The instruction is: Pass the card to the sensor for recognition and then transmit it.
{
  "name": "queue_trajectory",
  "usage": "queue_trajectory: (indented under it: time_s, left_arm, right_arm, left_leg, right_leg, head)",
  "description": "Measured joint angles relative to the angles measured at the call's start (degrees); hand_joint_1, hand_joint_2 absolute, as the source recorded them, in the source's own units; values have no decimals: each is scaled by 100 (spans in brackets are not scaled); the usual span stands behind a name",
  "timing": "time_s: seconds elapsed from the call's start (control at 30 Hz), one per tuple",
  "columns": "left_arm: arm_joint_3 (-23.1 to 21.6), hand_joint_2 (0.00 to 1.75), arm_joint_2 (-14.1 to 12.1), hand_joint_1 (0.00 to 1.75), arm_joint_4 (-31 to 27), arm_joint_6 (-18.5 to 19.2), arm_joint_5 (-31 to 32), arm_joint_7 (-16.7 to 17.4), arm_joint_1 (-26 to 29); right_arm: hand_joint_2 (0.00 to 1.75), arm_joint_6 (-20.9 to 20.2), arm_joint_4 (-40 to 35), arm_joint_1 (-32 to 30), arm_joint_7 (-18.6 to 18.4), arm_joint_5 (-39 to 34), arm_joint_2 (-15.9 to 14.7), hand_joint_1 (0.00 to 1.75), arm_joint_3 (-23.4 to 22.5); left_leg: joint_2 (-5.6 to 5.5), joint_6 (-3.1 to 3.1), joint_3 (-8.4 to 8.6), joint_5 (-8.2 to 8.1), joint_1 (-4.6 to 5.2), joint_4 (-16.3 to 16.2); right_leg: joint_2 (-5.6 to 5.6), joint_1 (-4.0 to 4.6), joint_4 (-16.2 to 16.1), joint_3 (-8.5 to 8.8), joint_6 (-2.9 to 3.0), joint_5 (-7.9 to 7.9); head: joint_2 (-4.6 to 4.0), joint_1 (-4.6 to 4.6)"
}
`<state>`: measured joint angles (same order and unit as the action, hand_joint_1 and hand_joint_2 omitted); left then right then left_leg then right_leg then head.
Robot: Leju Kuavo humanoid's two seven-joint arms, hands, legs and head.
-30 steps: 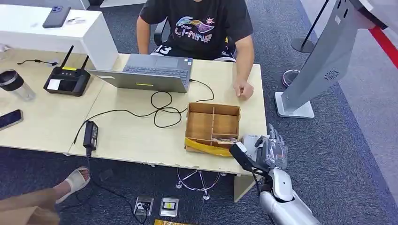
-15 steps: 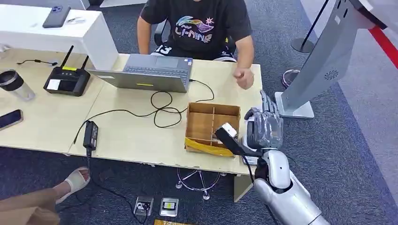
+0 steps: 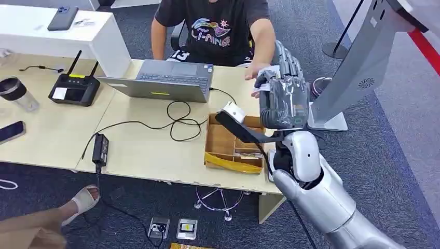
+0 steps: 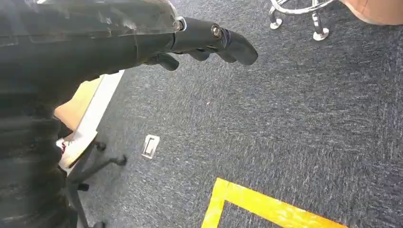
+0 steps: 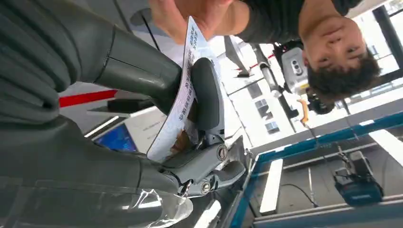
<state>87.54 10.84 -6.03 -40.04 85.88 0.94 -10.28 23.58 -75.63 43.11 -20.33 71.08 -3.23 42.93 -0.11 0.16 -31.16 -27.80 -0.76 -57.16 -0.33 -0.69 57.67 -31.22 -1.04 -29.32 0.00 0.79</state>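
My right hand (image 3: 285, 96) is raised above the table's far right part, beyond and to the right of the cardboard box (image 3: 228, 140). It pinches a white printed card (image 5: 178, 107) between thumb and fingers (image 5: 206, 92). A seated person's hand (image 3: 258, 71) reaches in and touches the card's far end; the same person's hand (image 5: 190, 12) is seen in the right wrist view. My left hand (image 4: 209, 40) hangs over grey carpet, fingers stretched out and holding nothing. A white slanted kiosk (image 3: 363, 62) stands on the floor to the right of the table.
A grey laptop (image 3: 166, 80) with looped black cables (image 3: 179, 116) lies behind the box. A black router (image 3: 75, 88), a cup (image 3: 15, 93) and a phone (image 3: 11, 131) sit at the left. A foot in a sandal (image 3: 83, 199) is by the front edge.
My right hand has risen from the table's near right corner, with the card, to beyond and right of the box. The person's hand lifted off the table and came to the card.
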Motion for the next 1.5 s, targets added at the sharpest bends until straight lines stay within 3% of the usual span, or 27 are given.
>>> queue_trajectory:
  time_s: [0.2, 0.47, 1.5]
  left_arm:
    - [0, 175, 0, 0, 39, 0, 22, 17, -3]
    - [0, 175, -2, 0, 63, 0, 24, 66, -3]
    - [0, 175, -4, 0, 76, 0, 24, 66, -1]
  right_arm:
    - [175, -83, 610, 376, -26, 92, 332, 175, 131]
    - [175, -83, 956, 522, -44, 92, 500, 175, 280]
    - [175, -79, 1391, 599, -50, 92, 588, 175, 398]
  left_leg:
    - [-2, 0, -1, 0, 0, 0]
    - [-2, 0, -2, 0, 0, -1]
    - [-2, 0, -1, 0, 0, -1]
  right_leg:
    - [-7, 0, 0, -1, 0, 0]
    - [-5, 0, -1, -2, 0, 0]
    - [-1, 0, 0, -5, 1, -1]
  head:
    - [0, 2]
    - [0, 0]
    - [0, 0]
